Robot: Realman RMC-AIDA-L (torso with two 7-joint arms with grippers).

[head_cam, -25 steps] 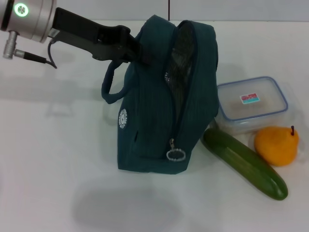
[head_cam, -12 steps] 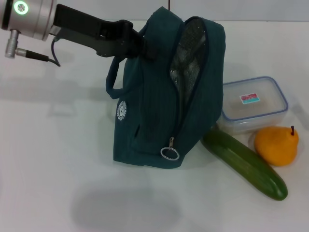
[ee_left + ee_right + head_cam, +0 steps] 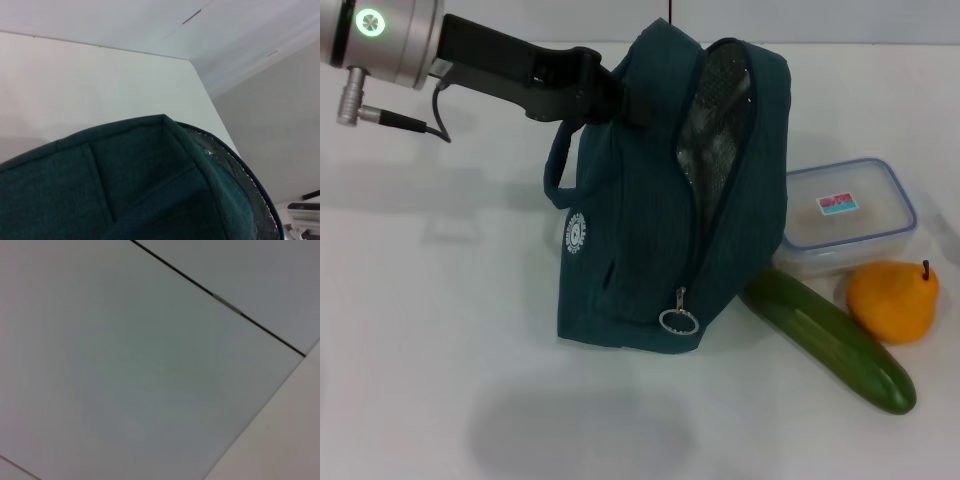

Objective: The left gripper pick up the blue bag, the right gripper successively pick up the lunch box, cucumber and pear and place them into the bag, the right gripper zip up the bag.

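The blue bag stands tilted on the white table, its zipper open and silver lining showing, ring pull hanging low at the front. My left gripper is shut on the bag's top edge by the handle. The left wrist view shows the blue bag close up, filling its lower half. To the bag's right lie the lunch box, the cucumber and the pear. The right gripper is out of view.
White table with open room to the bag's left and front. The right wrist view shows only a pale wall with a dark seam.
The left gripper has lifted and pulled the bag's top, bringing the bag more upright and shifting it slightly right. The lunch box, cucumber and pear have not moved.
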